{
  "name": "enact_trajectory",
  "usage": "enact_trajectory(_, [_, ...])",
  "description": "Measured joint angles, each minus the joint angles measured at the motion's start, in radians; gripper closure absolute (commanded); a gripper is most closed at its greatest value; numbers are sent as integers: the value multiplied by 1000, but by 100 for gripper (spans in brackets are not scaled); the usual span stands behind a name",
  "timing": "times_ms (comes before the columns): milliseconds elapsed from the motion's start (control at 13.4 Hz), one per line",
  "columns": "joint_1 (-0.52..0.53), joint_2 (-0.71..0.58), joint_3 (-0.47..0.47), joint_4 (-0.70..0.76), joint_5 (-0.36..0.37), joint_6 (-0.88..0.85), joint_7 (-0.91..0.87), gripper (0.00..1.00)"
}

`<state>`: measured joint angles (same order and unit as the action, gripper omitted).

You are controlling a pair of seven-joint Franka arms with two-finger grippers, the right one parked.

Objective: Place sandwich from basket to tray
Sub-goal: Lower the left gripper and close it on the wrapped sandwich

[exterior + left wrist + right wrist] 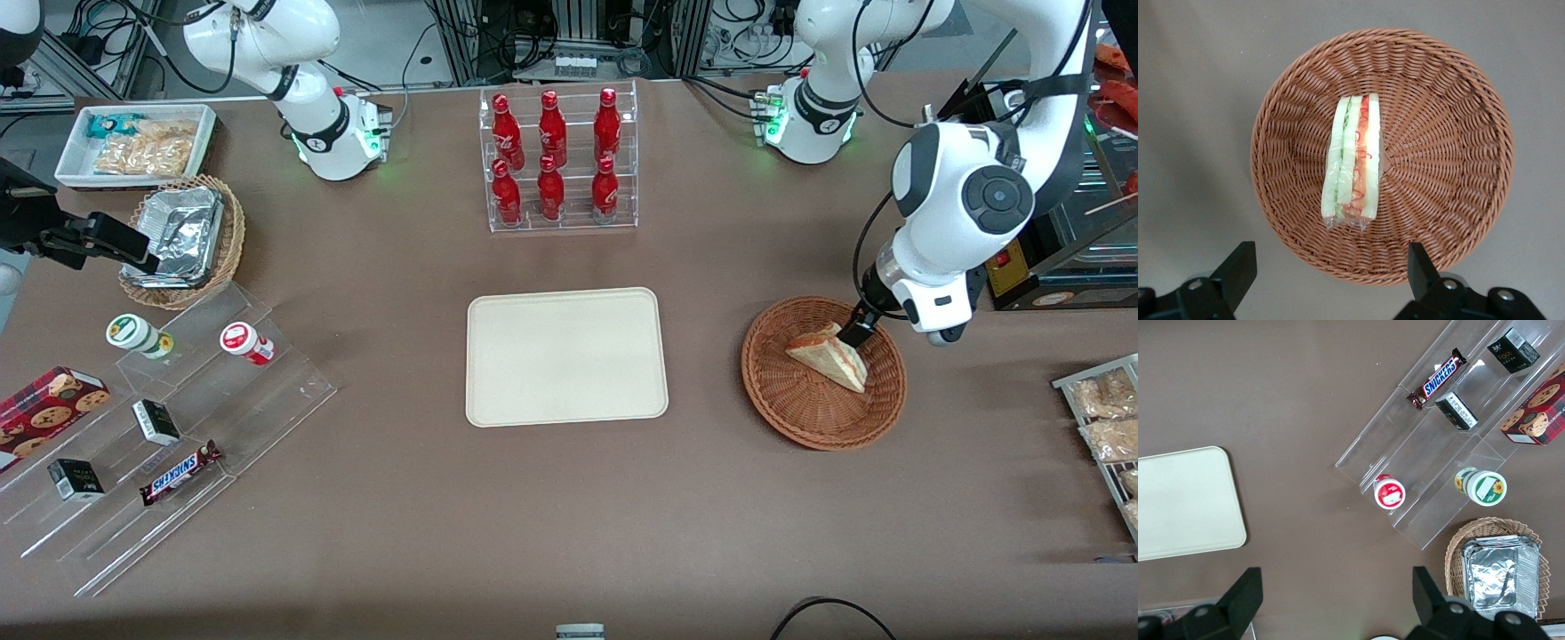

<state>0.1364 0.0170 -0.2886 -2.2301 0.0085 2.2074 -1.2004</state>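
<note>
The sandwich (830,356) is a pale triangular wedge in clear wrap, lying in the round reddish-brown wicker basket (782,404). In the left wrist view the sandwich (1353,160) shows green, white and red layers at its cut edge, resting in the basket (1451,147). My left gripper (861,335) hovers high above the basket, farther from the front camera than the sandwich. It is open and empty (1328,270), its fingers (1238,270) spread wide. The cream-beige tray (566,356) lies flat at the table's middle, beside the basket toward the parked arm's end, with nothing on it.
A clear rack of red bottles (558,160) stands farther from the front camera than the tray. A clear stepped stand with snacks (169,427), a foil-lined tan basket (182,240) and a white bin (138,142) lie toward the parked arm's end. Packets on a rack (1107,427) sit beside the basket.
</note>
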Motion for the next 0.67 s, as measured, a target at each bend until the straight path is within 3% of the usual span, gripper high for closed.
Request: enact_trajectory(673, [0,157,3,-14,4,168,-46,0])
